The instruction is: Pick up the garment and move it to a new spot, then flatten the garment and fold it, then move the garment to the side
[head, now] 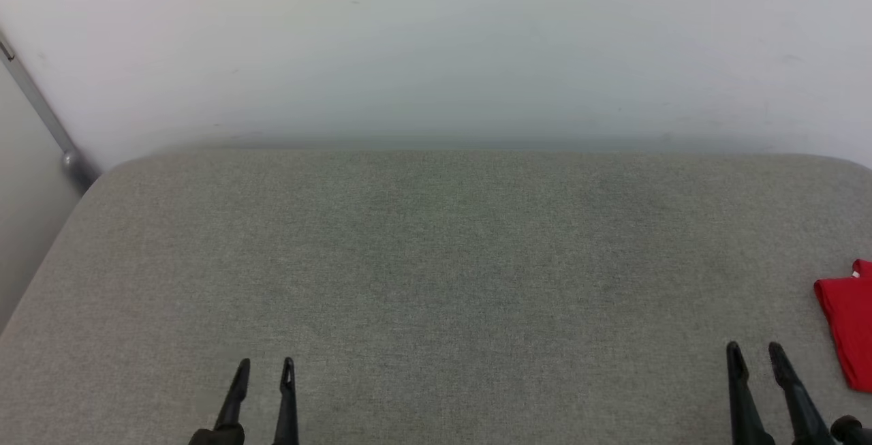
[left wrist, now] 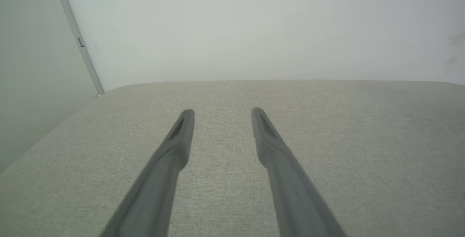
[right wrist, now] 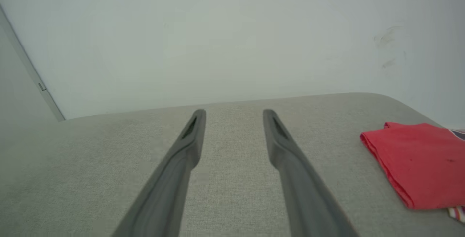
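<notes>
- Wall (head: 436, 43): pale and bare, behind everything.
- Counter (head: 436, 261): padded, with a grey woven cover and rounded corners.
- Garment (head: 848, 322): red, lying folded at the counter's far right edge, near the right claw but not touching it. To my eye it is light, limp and not slippery. Pinch a folded edge through all layers, or it will sag open.
- Right claw (head: 754, 347): spread, empty.
- Left claw (head: 266, 363): spread, empty, well apart from the garment.
- Views: the head view cuts the garment off at its right edge. The right wrist view shows its layered fold and the striped trim (right wrist: 456, 213) peeping out beneath.
</notes>
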